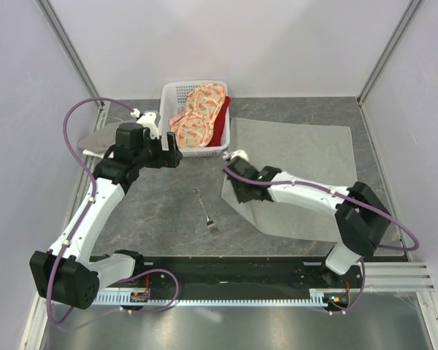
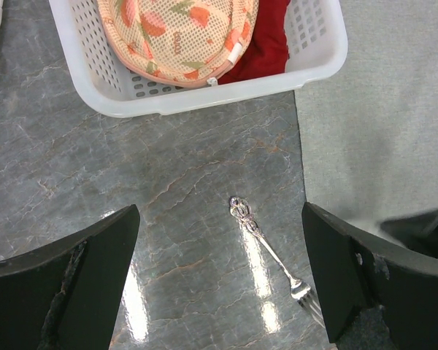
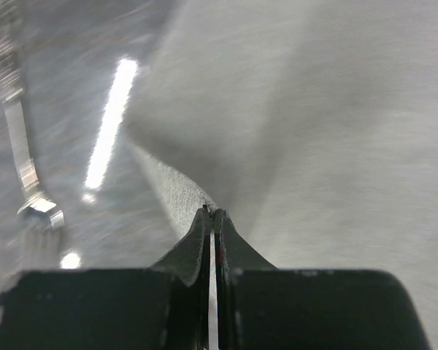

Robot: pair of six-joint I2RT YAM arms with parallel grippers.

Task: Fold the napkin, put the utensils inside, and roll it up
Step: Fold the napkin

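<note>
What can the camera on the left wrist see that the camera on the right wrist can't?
Only the left wrist view shows the white basket with a patterned cloth and a red cloth in it, and the left gripper, open above the grey table. Only the right wrist view shows the right gripper pinched shut on a raised ridge of the napkin. Both show the napkin, the table and the fork, which is sharp in the left wrist view and blurry at the edge of the right one.

No legible text or labels anywhere.
</note>
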